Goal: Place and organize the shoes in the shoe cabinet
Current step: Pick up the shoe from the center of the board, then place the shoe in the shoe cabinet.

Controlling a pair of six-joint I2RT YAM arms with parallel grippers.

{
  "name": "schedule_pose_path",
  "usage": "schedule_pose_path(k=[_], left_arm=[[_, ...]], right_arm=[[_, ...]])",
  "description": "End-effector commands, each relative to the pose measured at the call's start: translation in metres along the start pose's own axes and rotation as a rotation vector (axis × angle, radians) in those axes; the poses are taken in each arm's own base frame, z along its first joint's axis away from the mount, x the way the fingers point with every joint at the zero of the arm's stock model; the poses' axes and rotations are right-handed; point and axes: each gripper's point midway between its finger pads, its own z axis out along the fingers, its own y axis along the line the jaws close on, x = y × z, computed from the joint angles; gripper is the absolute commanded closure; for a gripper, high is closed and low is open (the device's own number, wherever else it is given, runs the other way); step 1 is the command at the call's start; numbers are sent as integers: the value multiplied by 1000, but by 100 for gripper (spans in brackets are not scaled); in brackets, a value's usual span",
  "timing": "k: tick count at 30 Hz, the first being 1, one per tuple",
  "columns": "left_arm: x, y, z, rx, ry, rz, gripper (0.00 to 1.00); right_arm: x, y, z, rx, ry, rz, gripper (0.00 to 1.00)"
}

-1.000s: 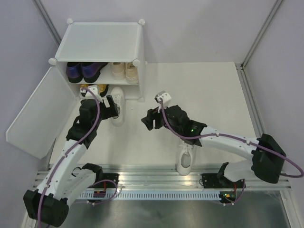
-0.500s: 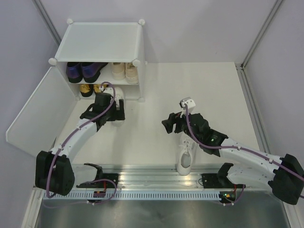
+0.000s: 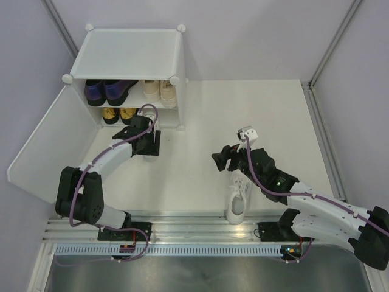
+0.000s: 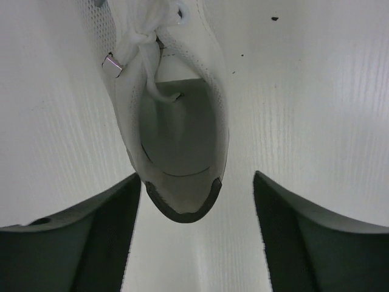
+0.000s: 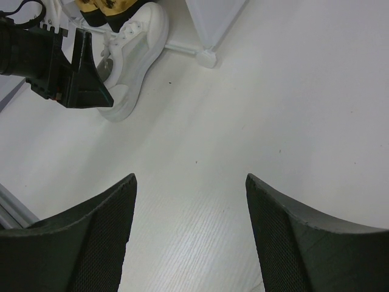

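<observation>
The left jaws stand open astride the heel of a white sneaker (image 4: 176,128), not touching it, its toe ahead toward the shoe cabinet (image 3: 130,55). The right jaws gape empty, the other white sneaker (image 3: 237,205) behind them. The shoe looks light and soft-sided; the firmer heel seems the place to pinch.

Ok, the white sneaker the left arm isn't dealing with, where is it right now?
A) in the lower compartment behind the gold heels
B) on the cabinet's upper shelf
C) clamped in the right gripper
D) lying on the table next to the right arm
D: the white sneaker lies on the table beside the right arm, and the right gripper is open with nothing between its fingers.
</observation>
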Motion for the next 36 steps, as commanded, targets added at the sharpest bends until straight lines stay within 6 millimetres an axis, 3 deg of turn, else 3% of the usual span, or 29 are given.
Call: schedule_pose_path(k=[1, 6, 9, 13, 27, 36], left_arm=[[-13, 6, -4, -25, -24, 40, 28], [-6, 6, -1, -27, -3, 46, 44], [-8, 10, 0, -50, 3, 54, 73], [-20, 18, -5, -93, -26, 52, 97], [-93, 41, -35, -233, -194, 135, 98], [-114, 44, -17, -211, -181, 179, 98]], right_arm=[[-7, -2, -2, 9, -28, 6, 24], [-9, -5, -5, 19, -44, 6, 24], [-11, -5, -6, 19, -48, 7, 25], [-10, -4, -5, 14, -45, 7, 25], [-10, -4, -6, 11, -45, 6, 25], [-11, -4, -8, 10, -50, 8, 25]])
